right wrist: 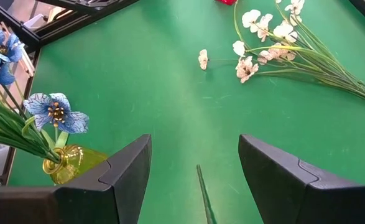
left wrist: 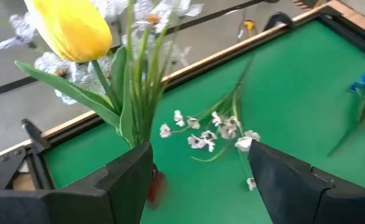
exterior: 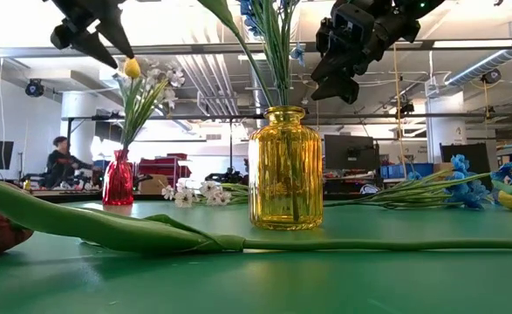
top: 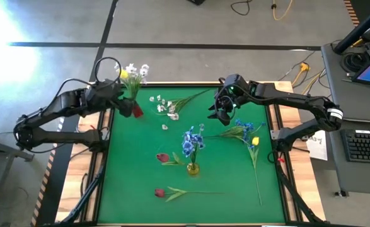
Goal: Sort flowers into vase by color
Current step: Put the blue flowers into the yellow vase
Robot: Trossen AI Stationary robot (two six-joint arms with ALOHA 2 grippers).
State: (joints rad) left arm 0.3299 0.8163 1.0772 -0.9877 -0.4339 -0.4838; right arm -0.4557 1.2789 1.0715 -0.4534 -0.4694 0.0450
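A red vase point(top: 136, 110) at the table's far left holds a yellow tulip point(left wrist: 73, 28) and white blossoms. My left gripper point(left wrist: 198, 152) is open just above and beside it, the stems rising past one finger. A yellow glass vase point(top: 193, 168) near the middle holds blue flowers. A white spray point(top: 167, 108), blue flowers point(top: 244, 128), a yellow tulip point(top: 255, 140) and two red tulips point(top: 163, 157) point(top: 160, 192) lie flat on the green mat. My right gripper point(top: 219, 113) hangs open in the air between the white spray and the loose blue flowers. My left gripper is open; the green stems point(left wrist: 132, 118) standing in the red vase pass close by one finger point(left wrist: 129, 171). Whether that finger touches them I cannot tell.
The green mat has a black frame around it. A long stem point(top: 256, 173) runs toward the near right corner. A stem tip point(right wrist: 202, 193) lies under my right gripper. A desk with a keyboard point(top: 366, 145) stands to the right of the table.
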